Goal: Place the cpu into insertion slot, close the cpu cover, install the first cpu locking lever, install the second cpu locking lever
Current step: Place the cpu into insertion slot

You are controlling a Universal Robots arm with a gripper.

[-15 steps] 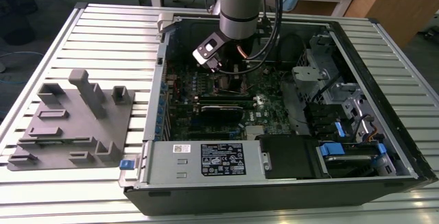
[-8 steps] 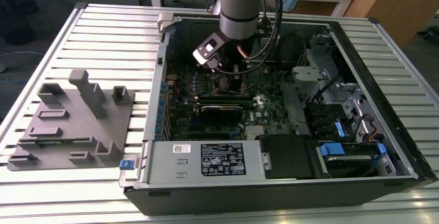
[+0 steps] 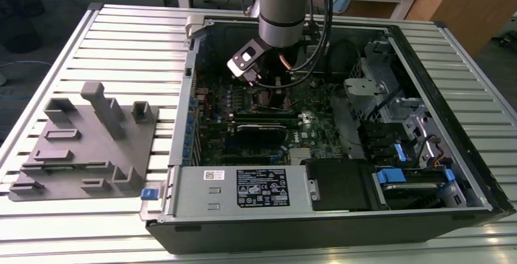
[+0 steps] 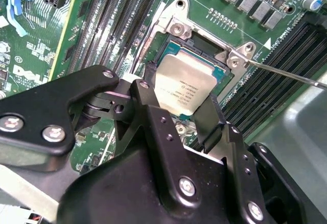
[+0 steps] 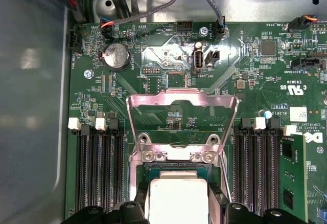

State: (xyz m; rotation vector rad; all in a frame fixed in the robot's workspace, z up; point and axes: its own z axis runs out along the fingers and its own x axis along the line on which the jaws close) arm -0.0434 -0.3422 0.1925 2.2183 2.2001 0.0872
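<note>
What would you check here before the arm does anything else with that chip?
1. The cover is swung up off the slot: ok.
2. The cpu sits over the slot, at the gripper: ok.
3. The cpu lies flat and fully seated: cannot tell.
4. The lever sticks out to the side, not across the slot: ok.
5. Nothing loose lies in the slot: cannot tell, as the gripper hides part of it.
</note>
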